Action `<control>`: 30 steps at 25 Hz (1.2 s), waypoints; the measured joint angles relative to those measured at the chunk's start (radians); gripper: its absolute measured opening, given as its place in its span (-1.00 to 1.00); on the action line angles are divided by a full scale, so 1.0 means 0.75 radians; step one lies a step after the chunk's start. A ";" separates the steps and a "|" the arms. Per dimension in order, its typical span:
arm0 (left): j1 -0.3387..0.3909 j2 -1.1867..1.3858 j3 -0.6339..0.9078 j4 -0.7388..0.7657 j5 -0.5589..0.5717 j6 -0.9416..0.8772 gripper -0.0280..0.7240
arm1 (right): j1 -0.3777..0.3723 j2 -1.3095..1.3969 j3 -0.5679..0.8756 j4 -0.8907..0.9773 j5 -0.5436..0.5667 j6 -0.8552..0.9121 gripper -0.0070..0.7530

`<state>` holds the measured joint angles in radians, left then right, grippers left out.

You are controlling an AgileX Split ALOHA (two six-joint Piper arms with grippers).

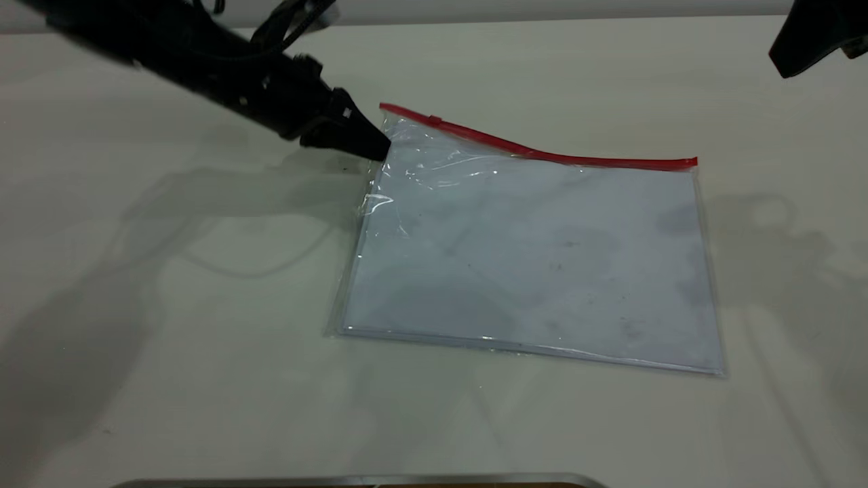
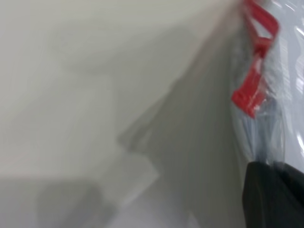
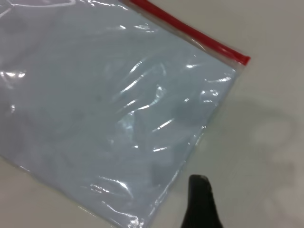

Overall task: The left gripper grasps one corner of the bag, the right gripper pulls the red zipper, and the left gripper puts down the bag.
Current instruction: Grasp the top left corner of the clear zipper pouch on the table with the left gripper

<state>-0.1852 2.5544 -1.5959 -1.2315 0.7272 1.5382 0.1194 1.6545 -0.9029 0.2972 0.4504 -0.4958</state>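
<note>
table (image 1: 203, 379): pale, matte, shadowed | metal strip (image 1: 359, 480): thin, grey, along the table's near edge

The flat clear plastic bag (image 1: 536, 257) is lying on the pale table (image 1: 169, 379); the left gripper (image 1: 380, 150) is touching the bag's far left corner (image 1: 393, 129), the right gripper (image 1: 786, 64) hanging well beyond the bag's far right.

The bag (image 1: 536, 264) is clear plastic with white glints, and pale blue-grey paper with faint dark smudges shows through. Its zipper (image 1: 542, 152) is a bright red strip along one long edge, with a small red slider (image 1: 434, 120). The left pincer (image 1: 369, 144) is black; the right pincer (image 1: 814, 37) is black too. The counter (image 1: 203, 379) is plain off-white, crossed by soft grey shadows.
</note>
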 joint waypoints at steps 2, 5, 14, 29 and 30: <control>-0.004 -0.003 -0.088 0.153 0.090 0.000 -0.90 | 0.000 0.000 0.000 0.055 -0.010 -0.080 0.56; -0.009 -0.004 -0.215 0.321 0.220 0.000 -0.90 | 0.000 0.000 0.000 0.173 -0.041 -0.224 0.56; -0.009 -0.003 -0.340 0.415 0.310 -0.188 -0.90 | 0.000 0.000 0.000 0.482 -0.055 -0.528 0.56; -0.009 0.095 -0.340 0.391 0.123 -0.486 0.24 | 0.000 0.000 0.000 0.502 -0.024 -0.543 0.56; -0.009 0.103 -0.340 0.382 0.112 -0.488 0.36 | 0.000 0.000 0.000 0.502 -0.024 -0.544 0.56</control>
<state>-0.1916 2.6315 -1.8512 -0.9448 0.8109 1.1725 0.1194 1.6545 -0.9029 0.6737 0.4327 -0.9036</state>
